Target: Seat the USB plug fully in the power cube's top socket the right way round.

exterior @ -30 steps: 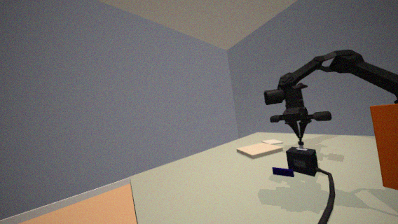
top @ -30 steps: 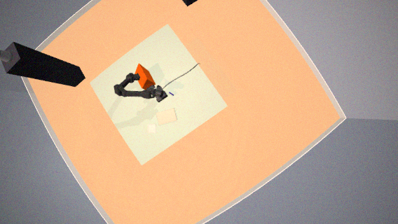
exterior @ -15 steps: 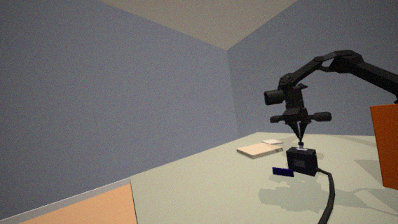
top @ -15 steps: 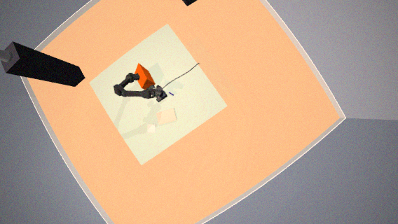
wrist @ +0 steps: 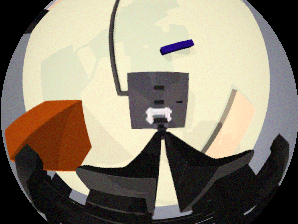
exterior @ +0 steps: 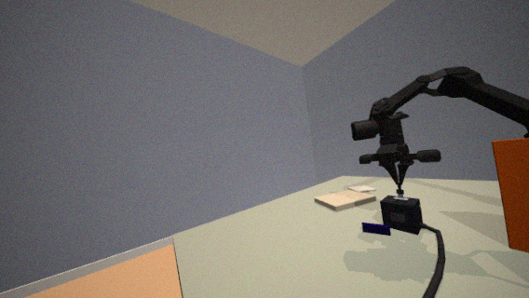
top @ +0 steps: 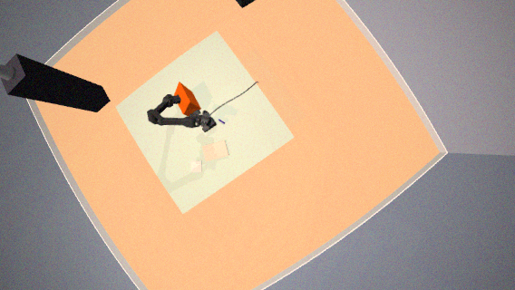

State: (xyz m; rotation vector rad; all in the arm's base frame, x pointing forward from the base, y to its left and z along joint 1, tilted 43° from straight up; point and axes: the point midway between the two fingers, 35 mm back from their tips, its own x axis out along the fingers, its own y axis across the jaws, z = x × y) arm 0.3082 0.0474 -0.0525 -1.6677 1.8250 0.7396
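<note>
1. Gripper (exterior: 400,190) points straight down over power cube (exterior: 401,213); fingers are clenched on the USB plug (wrist: 158,115), which sits at the socket on the cube's top face.
2. Plug orientation and seating depth: cannot tell, too small in all views.
3. Risk: pushing down w/ plug reversed would likely jam it harder or shove the cube across the table (exterior: 279,251). Cause: no lift-and-turn before insertion.
4. Risk: lifting w/ a jammed plug could drag the cube up or tip it; the cable (exterior: 438,261) then tugs sideways.
5. Risk: blue strip (exterior: 376,228) lies just beside the cube; a sliding cube would push it.
6. Orange block (exterior: 512,196) stands near, on the arm's base side; a wide wrist swing there could hit it.
7. Flat tan board (exterior: 345,199) and small white pad (exterior: 361,188) lie beyond the cube, apart from it.
8. Cube sits well in from table edges per top view. Open room: straight up, best exit path.
</note>
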